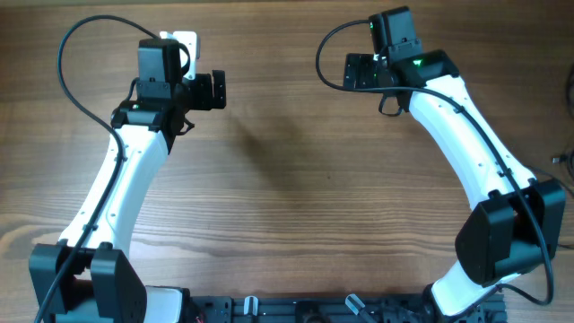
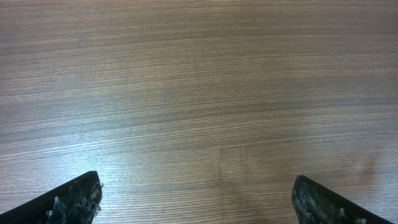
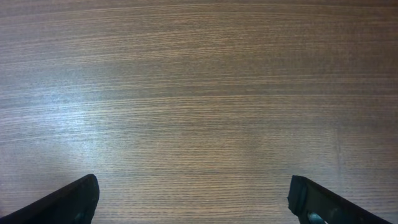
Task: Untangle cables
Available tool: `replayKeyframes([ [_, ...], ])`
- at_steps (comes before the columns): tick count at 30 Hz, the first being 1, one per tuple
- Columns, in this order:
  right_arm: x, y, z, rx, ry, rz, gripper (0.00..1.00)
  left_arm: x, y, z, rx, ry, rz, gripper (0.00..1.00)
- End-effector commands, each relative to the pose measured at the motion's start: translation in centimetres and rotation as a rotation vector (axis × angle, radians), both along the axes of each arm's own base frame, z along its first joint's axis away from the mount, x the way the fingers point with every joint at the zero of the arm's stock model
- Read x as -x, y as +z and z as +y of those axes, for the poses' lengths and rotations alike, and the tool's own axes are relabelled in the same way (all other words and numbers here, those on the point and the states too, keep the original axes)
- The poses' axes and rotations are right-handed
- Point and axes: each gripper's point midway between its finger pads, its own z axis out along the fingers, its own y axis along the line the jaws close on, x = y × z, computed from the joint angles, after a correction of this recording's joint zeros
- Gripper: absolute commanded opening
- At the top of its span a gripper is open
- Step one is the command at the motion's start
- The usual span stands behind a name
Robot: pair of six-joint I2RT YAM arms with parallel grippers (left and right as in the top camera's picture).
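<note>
Thin black cables show in the overhead view. My left gripper (image 1: 213,90) hovers over the far left of the wooden table (image 1: 287,179). In the left wrist view its fingers (image 2: 196,186) are wide apart, with only bare wood between them. My right gripper (image 1: 359,72) hovers over the far right. In the right wrist view its fingers (image 3: 193,186) are also wide apart and empty.
Thin black arm cables loop above each wrist (image 1: 76,63) (image 1: 327,58). A small dark thing (image 1: 560,157) sits at the table's right edge; I cannot tell what it is. The arm bases stand at the front corners, with a black rail (image 1: 305,309) between them.
</note>
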Motion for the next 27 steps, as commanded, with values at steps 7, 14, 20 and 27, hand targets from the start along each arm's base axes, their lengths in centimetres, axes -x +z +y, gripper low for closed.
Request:
replayKeyframes([
  [7, -0.62, 0.42, -0.18, 0.008, -0.024, -0.018, 1.00, -0.27, 0.24, -0.36, 0.000, -0.019, -0.005, 1.00],
  [14, -0.62, 0.42, -0.18, 0.008, -0.024, -0.018, 1.00, -0.27, 0.24, -0.36, 0.000, -0.019, -0.005, 1.00],
  [20, -0.63, 0.43, -0.18, 0.008, -0.024, -0.018, 1.00, -0.27, 0.24, -0.36, 0.000, -0.019, -0.005, 1.00],
  [27, -0.62, 0.42, -0.18, 0.008, -0.024, -0.018, 1.00, -0.05, 0.73, -0.34, 0.001, -0.019, -0.012, 1.00],
])
